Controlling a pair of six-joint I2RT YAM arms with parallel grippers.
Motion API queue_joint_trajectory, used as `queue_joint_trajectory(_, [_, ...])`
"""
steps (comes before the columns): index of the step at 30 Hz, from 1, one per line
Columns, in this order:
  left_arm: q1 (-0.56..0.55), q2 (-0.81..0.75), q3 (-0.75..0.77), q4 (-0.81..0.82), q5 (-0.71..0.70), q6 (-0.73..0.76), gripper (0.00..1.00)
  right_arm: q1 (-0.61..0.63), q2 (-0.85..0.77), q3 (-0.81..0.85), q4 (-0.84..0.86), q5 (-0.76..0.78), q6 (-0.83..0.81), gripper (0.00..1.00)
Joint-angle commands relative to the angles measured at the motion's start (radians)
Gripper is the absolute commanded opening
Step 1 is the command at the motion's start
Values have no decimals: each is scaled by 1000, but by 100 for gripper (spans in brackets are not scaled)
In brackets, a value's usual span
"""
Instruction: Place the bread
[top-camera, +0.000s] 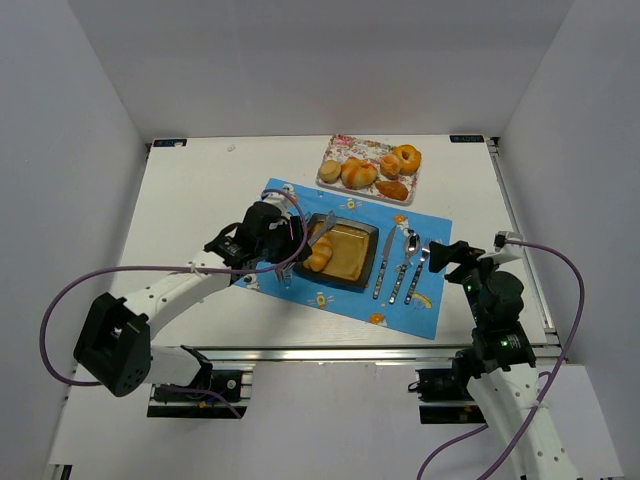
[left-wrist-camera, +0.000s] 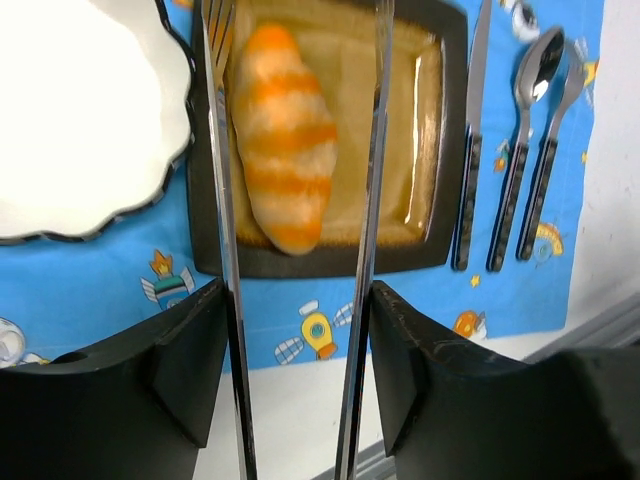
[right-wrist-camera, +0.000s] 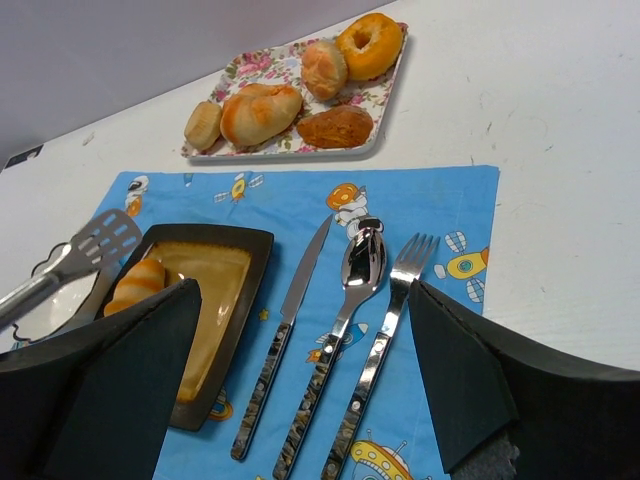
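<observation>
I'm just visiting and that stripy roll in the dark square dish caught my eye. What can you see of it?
The elongated golden-brown roll, croissant-like with paler cross ridges and tapered ends, lies flat in the left half of the dark square dish, on its tan floor, between the open arms of metal tongs held by the left gripper. Whether they touch it is unclear.

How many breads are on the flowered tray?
5: small bun at the left end, big bun beside it, round bun and ring bun at the right, dark roll nearest the mat. None seems hidden.
</observation>
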Motion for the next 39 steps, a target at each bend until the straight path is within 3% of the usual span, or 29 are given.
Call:
queue_joint_trajectory(1, [-2, -7, 79, -31, -97, 27, 66, 2, -15, -4, 50, -2, -5, 89])
queue_joint_trajectory(8, [-2, 47, 196, -48, -145, 146, 69, 2, -13, -4, 53, -8, -3, 89])
queue_joint_trajectory(13, [-2, 195, 389, -133, -215, 300, 66, 3, -7, -2, 51, -6, -6, 89])
queue_joint_trajectory(19, [6, 330, 561, -241, -495, 321, 59, 2, -7, 0, 46, 6, -8, 89])
queue_joint_trajectory(21, [32, 343, 564, -232, -540, 338, 59, 2, -7, -2, 48, 6, -10, 89])
queue_joint_trajectory(25, [188, 343, 517, -174, -499, 386, 59, 3, -1, -5, 56, 1, -10, 89])
queue_joint_trajectory(32, [345, 314, 247, 217, -436, 654, 64, 2, 28, -7, 69, -11, -10, 89])
queue_joint_trajectory(39, [470, 432, 276, 178, -344, 616, 64, 2, 61, -5, 76, -20, -6, 89])
